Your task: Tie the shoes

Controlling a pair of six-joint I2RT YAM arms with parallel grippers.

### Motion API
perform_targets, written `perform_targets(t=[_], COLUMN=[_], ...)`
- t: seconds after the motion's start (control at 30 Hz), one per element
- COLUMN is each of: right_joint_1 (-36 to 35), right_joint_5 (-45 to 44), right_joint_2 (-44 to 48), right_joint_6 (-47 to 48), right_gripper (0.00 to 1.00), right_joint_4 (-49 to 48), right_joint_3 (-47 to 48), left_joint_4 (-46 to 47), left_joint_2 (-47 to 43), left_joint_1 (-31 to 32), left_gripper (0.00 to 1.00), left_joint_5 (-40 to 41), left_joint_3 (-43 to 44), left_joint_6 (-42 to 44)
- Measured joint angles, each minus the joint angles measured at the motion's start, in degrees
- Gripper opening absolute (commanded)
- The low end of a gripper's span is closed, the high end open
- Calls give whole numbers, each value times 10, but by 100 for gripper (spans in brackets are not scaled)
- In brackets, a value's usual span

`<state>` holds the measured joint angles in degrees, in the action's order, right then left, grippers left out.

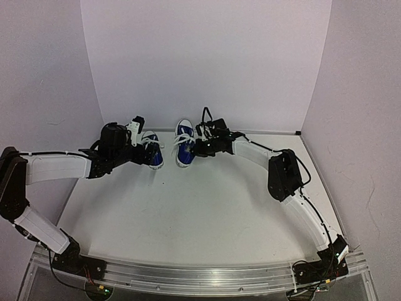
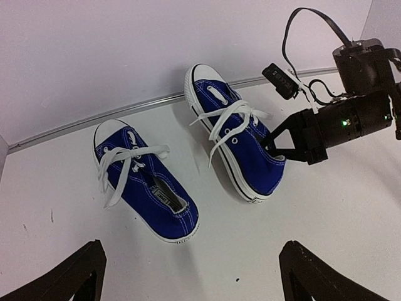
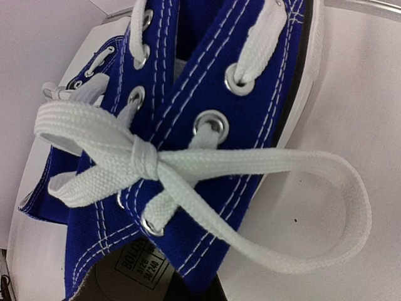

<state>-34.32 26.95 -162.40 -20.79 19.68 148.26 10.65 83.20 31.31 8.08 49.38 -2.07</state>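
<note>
**Right shoe's bow formed, left shoe already tied**

My left tool (image 2: 191, 249) hangs above the worktop (image 2: 351, 213) with its jaws spread wide and nothing between them. The heel of the left shoe (image 2: 145, 188) is just ahead of it. That shoe lies with its toe toward the back wall (image 2: 94, 50). Its lace (image 2: 125, 155) is tied in a bow across the tongue. Just beside it, pointing the same way, lies the right shoe (image 2: 237, 139). The right wrist view shows a knot (image 3: 147, 160) over its eyelets. One long loop (image 3: 351, 207) spills past the sole onto the worktop, and what looks like a shorter loop (image 3: 69, 128) sits on the other side. My right tool (image 2: 276, 143) is pinched fully closed at that shoe's collar. I cannot tell whether it has lace or canvas in the pinch.

I judge the step in hand to be snugging this bow. To do it well, I would take each loop near its middle and pull both outward evenly, low along the worktop. I would stop once the knot bites, so the long loop does not slip through. The shoe looks light, so steadying it with the left tool should keep it from sliding.
</note>
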Motion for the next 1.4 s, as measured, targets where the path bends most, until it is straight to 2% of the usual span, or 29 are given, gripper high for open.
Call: perform_targets(t=[0.2,0.23,0.33,0.4,0.6,0.7,0.83,0.9,1.1,1.27,1.4], right_joint_1=[0,0,0,0,-1,1,6,11,34,60,71], right_joint_5=[20,22,26,27,42,50,59,61,61,53,36], right_joint_2=[-7,-8,-8,-8,-3,28,103,170,388,563,648], right_joint_6=[-1,-2,-8,-12,-29,-33,-33,-27,-5,16,30], right_gripper=[2,9,53,70,77,80,94,98,98,98,98], right_joint_4=[-24,-27,-39,-65,-118,-128,-129,-137,-155,-184,-193], right_joint_3=[2,2,2,2,-14,-77,-187,-274,-468,-645,-796], left_joint_4=[1,2,4,4,-3,-59,-135,-168,-244,-263,-252], left_joint_2=[0,0,0,1,2,22,68,86,148,160,163], left_joint_1=[0,0,0,0,-1,-5,-15,-19,-20,-20,-20], left_gripper=[100,99,100,100,100,100,100,100,100,100,100], left_joint_5=[-3,-4,-4,-5,-6,-10,-32,-46,-82,-118,-131], left_joint_3=[-1,-1,-1,-1,1,39,125,166,297,309,261], left_joint_6=[-4,-5,-9,-10,-10,-22,-38,-42,-62,-88,-119])
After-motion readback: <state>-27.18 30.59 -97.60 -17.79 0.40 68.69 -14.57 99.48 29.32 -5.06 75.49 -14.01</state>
